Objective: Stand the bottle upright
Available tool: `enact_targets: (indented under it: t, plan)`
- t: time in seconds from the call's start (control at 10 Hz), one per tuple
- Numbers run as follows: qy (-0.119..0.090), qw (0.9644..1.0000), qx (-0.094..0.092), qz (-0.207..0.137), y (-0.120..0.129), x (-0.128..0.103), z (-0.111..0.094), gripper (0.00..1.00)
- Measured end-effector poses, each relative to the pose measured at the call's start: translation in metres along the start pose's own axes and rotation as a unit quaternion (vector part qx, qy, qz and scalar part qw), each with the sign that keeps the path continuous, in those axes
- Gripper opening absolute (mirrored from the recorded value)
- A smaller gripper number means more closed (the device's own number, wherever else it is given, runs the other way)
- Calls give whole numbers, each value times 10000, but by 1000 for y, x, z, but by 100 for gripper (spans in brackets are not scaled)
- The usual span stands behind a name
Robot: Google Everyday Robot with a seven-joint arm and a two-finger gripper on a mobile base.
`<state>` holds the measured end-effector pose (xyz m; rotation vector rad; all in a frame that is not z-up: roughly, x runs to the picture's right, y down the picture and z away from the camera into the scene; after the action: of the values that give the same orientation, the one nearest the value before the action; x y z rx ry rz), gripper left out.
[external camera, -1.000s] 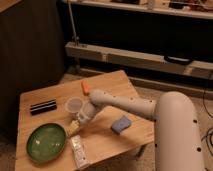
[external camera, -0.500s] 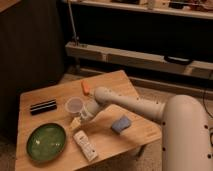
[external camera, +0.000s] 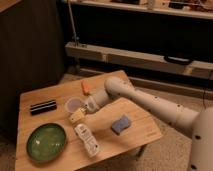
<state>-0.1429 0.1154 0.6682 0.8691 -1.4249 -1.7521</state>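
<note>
hovering gripper (external camera: 77, 116) holds the bottle (external camera: 87, 139); can't tell how far open.

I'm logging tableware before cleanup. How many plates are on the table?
1. The green plate sits at the table's front left corner, left of the held bottle. The claw hovers beside the cup. None looks hidden.

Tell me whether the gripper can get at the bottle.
Yes. The gripper already holds the bottle near the table's front edge. The plate and cup sit off to the side.
</note>
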Motion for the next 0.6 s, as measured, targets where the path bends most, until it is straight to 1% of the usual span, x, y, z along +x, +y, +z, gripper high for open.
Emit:
enact_targets:
  t: [0.1, 0.2, 0.3, 0.4, 0.5, 0.6]
  plan:
    - [231, 9991, 91, -331, -13, 4, -13, 4]
    - [527, 9959, 179, -709, -23, 7, -24, 4]
    - [1028, 9879, 319, -1116, -31, 8, -29, 4]
    - [1419, 9798, 404, -1348, -33, 6, -32, 4]
    - [1648, 9722, 449, -1599, -33, 3, -30, 4]
    - [1736, 9633, 357, -2015, -33, -2, -22, 4]
